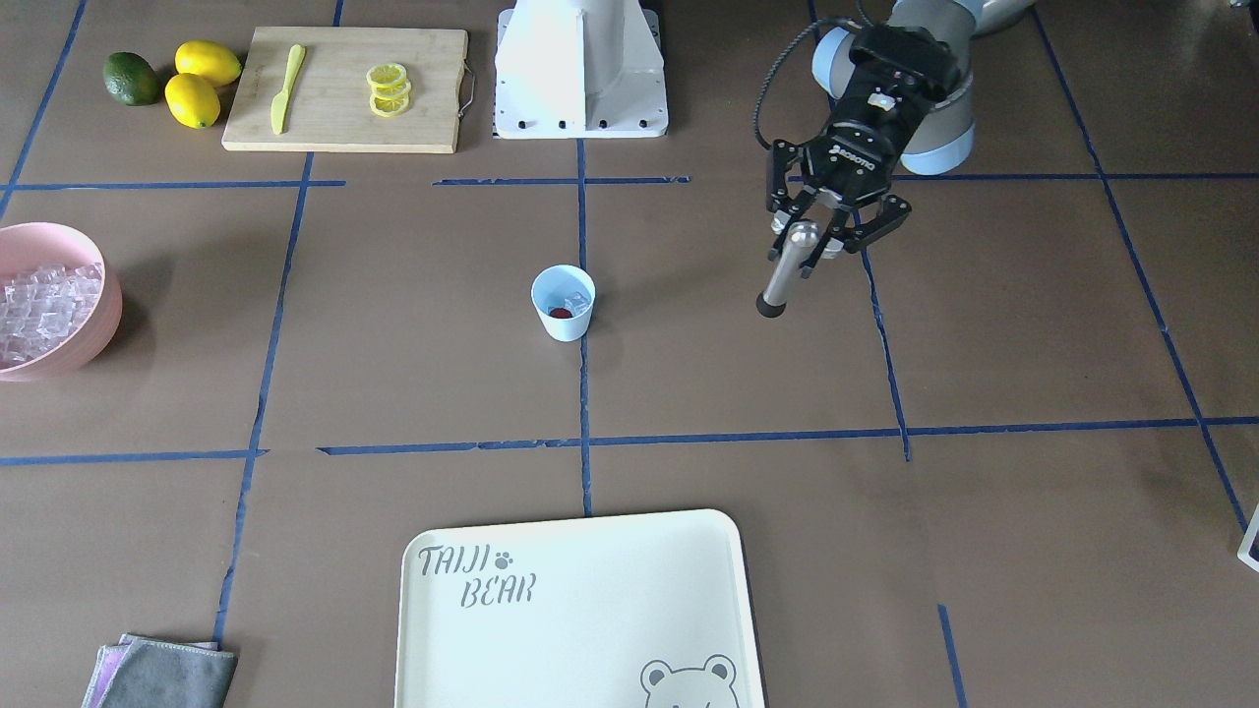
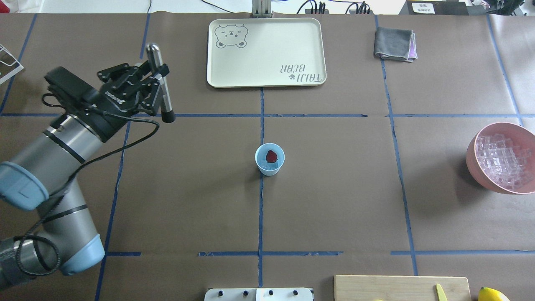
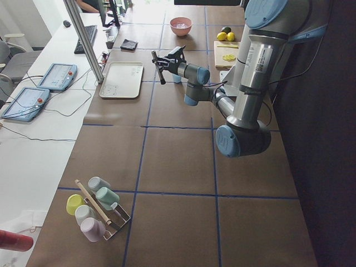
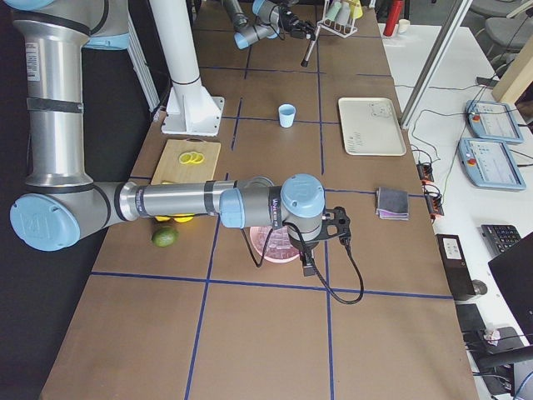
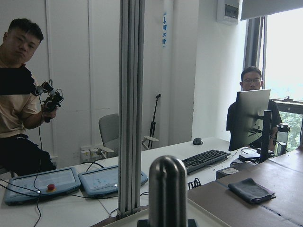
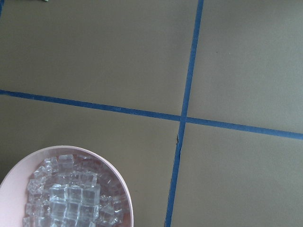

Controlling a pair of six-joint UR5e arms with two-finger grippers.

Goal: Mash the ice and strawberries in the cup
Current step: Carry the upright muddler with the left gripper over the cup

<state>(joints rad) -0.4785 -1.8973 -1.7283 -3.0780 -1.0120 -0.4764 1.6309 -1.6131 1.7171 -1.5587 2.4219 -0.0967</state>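
Note:
The light blue cup stands upright at the table's middle; it also shows in the overhead view. Inside it lie a red strawberry and a little ice. My left gripper is shut on a silver muddler with a black tip, held tilted above the table, well off to the cup's side and apart from it. My right gripper shows only in the exterior right view, hanging over the pink bowl; it is wide open.
The pink bowl full of ice cubes stands at the table's right end. A cream tray and a grey cloth lie at the far side. A cutting board with a knife, lemon slices, lemons and a lime lies near the base.

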